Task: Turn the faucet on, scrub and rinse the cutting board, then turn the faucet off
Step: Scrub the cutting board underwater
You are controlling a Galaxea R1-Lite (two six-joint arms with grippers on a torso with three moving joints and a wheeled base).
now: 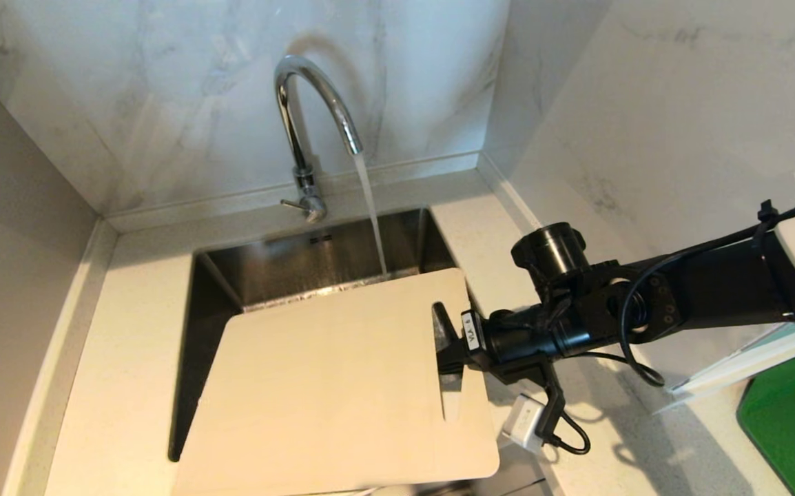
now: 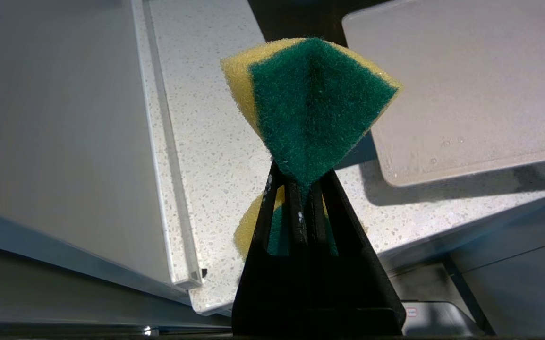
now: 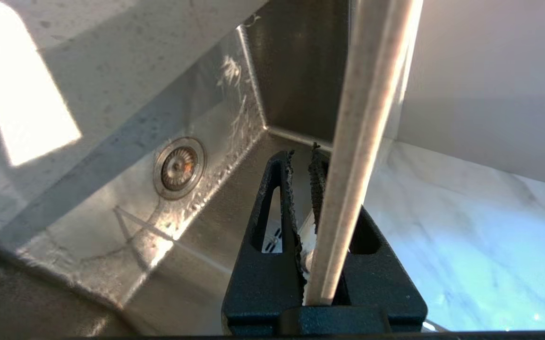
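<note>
Water streams from the tall chrome gooseneck faucet [image 1: 315,117] into the sink beyond the far edge of the large pale beige cutting board [image 1: 335,386], held over the steel sink [image 1: 287,265] by the right pincer [image 1: 447,344], clamped on its right edge beside the handle slot. The left pincer [image 2: 301,189] grips a green-and-yellow sponge [image 2: 315,104] above the speckled white table [image 2: 211,156].

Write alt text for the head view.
The right gripper holds the pale cutting board by its handle-slot end, tilted over the steel sink. Water runs from the chrome faucet into the sink beyond the board's far edge. A green mat lies on the counter at right.
</note>
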